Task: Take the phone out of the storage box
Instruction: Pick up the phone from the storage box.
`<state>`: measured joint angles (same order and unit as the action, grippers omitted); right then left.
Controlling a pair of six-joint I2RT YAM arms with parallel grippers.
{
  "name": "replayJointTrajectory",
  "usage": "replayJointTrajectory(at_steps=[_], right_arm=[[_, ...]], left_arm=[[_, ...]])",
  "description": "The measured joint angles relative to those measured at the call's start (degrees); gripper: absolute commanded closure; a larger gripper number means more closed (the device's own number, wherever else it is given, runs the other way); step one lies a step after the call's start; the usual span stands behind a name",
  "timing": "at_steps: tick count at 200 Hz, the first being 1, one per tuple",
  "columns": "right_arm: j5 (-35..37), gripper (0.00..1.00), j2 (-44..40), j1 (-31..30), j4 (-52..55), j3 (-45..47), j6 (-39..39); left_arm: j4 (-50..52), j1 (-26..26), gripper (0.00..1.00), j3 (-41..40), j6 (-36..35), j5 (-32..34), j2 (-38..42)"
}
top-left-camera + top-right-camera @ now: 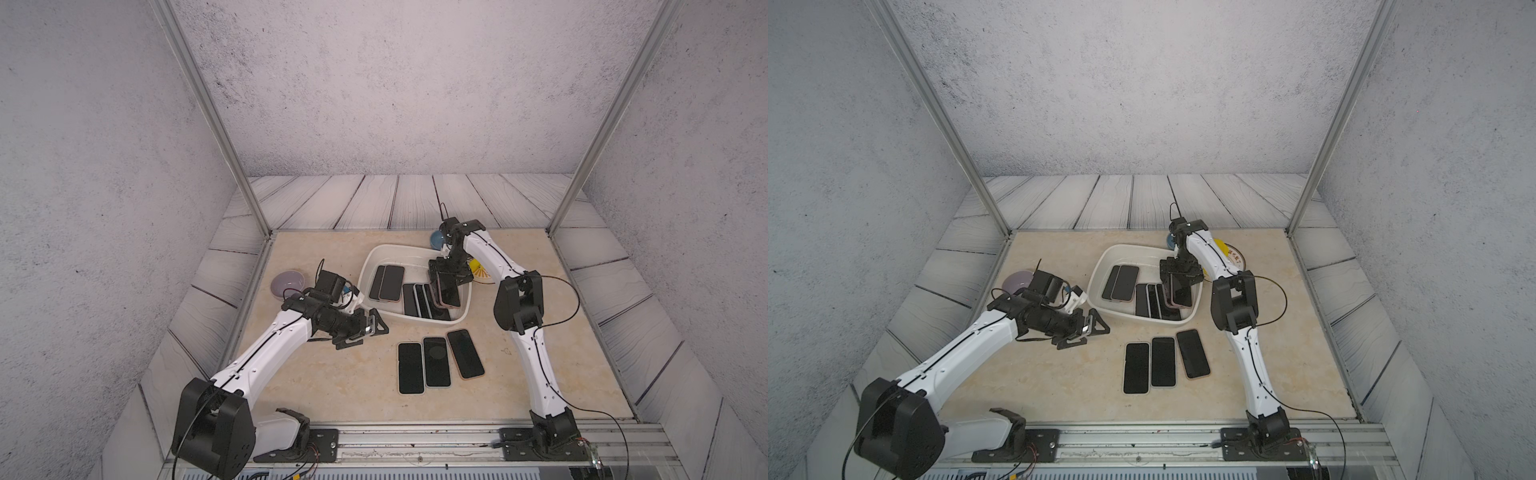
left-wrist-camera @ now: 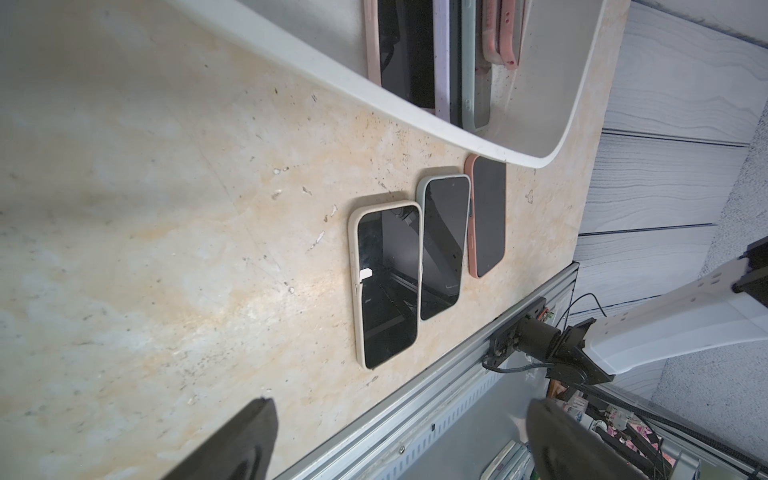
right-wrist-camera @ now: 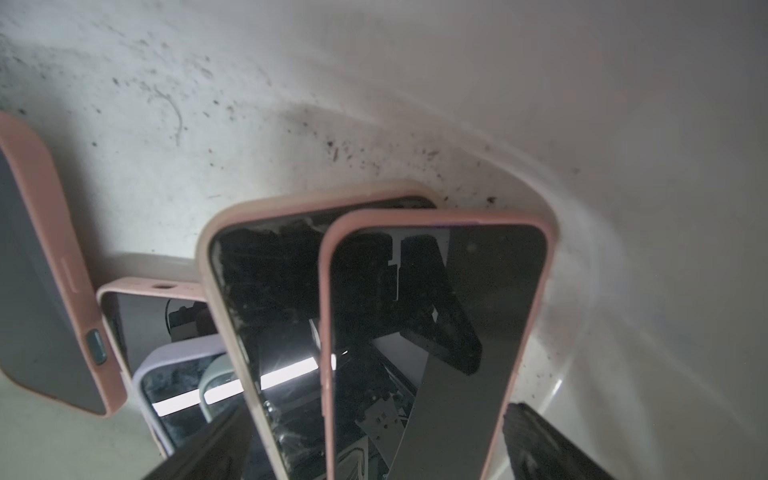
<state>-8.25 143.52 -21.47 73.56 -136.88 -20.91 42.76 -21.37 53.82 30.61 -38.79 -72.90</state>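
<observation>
Beige table (image 1: 332,395): storage box (image 1: 415,259), three phones (image 1: 436,361), lilac bowl (image 1: 286,284), blue bowl (image 1: 437,240)

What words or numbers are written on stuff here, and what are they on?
No writing here can be read.
Yellow-and-white round thing: tiny red marks, too small to read.
Storage box: only scuffs and specks inside, no label.
Three phones lying outside it: dark screens, nothing written.
</observation>
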Motion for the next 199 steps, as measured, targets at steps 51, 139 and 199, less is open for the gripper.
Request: replayJointTrajectory(at_steps=[51, 139, 199], right_arm=[[2.38, 0.07, 1.01, -0.15, 0.59, -1.25, -0.28], [5.14, 0.35, 2.89, -0.11, 2.49, -3.48, 1.16], [4.50, 0.48, 3.26, -0.72, 2.80, -4.33, 2.12]], left_arm=[[0.66, 0.33, 0.00, 0.00, -1.09, -0.02, -0.74], [1.86, 0.52, 0.00, 0.00, -2.19, -0.02, -0.76], [1.84, 0.72, 0.00, 0.00, -2.12, -0.02, -0.76]])
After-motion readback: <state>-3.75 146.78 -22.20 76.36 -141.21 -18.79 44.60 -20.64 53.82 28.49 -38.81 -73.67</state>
